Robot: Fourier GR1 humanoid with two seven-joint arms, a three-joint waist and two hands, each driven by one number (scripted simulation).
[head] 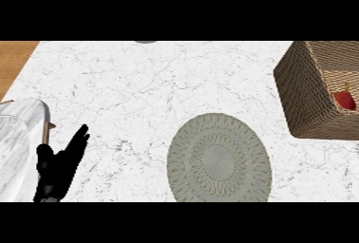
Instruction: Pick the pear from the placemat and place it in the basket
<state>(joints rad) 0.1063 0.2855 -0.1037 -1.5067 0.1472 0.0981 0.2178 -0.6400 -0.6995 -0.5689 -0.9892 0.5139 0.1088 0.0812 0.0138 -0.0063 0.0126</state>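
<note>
Marble counter (140,85), pear (344,99) in basket (301,95)

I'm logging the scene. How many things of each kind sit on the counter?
Placemat: 1
Basket: 1
Red pear, inside the basket: 1
Total: 3
A grey sliver at the far edge is too cut off to count.

Bright, even light, barely any shadows

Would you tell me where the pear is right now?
Head view, far right: the red pear lies inside the wicker basket, up-right of the placemat.
</note>
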